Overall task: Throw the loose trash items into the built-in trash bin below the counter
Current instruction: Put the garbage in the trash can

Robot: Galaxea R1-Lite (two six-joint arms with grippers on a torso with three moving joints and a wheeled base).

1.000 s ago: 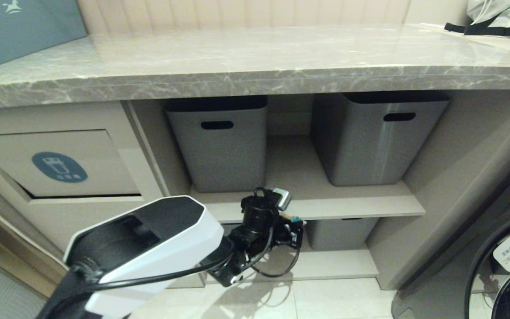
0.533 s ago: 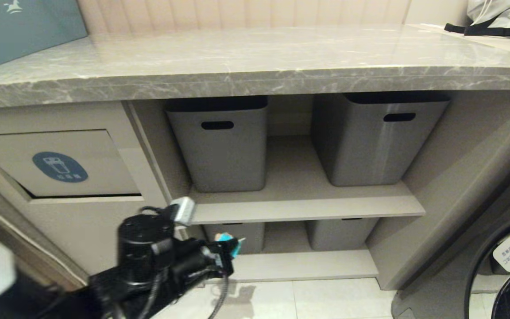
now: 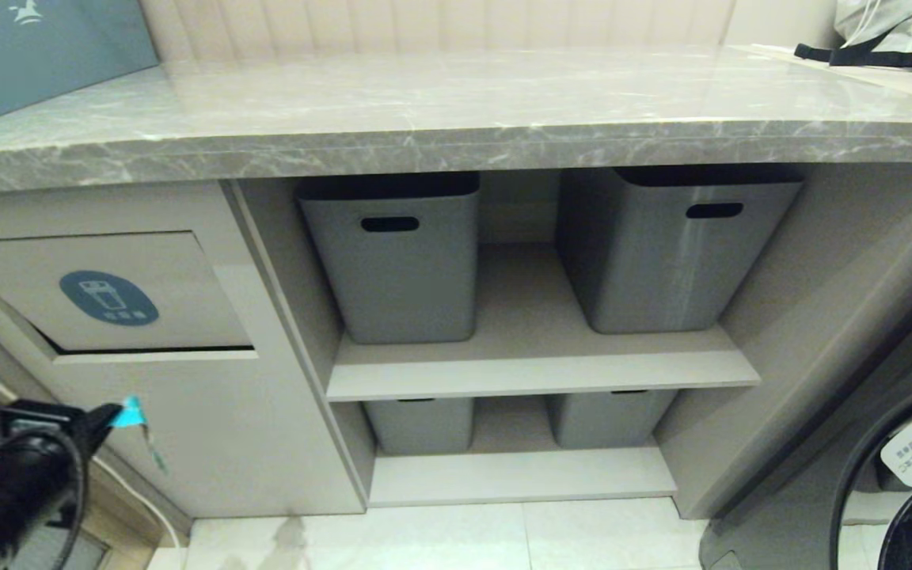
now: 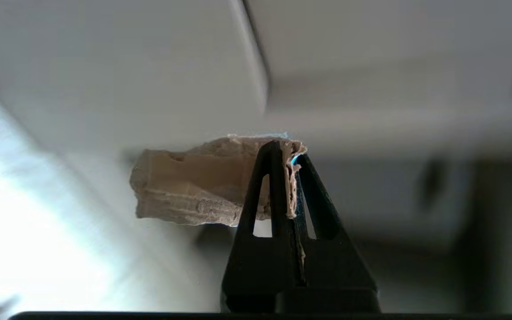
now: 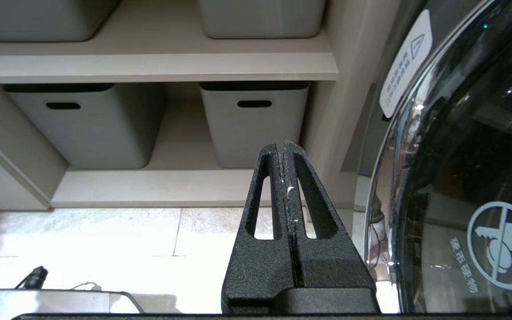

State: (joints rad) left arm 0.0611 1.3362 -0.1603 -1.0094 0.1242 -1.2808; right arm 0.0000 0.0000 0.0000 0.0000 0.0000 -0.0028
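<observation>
The left gripper (image 4: 292, 155), low in front of the built-in trash bin (image 3: 108, 297) below its flap, pinches one end of the brown strip (image 4: 194, 191), which looks light, thin and floppy, so an edge grip seems adequate but easily slipped.

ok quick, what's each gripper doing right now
Left gripper: shut on the brown strip.
Right gripper: shut, empty.

Even indoor light, background seemingly motion-blurred
</observation>
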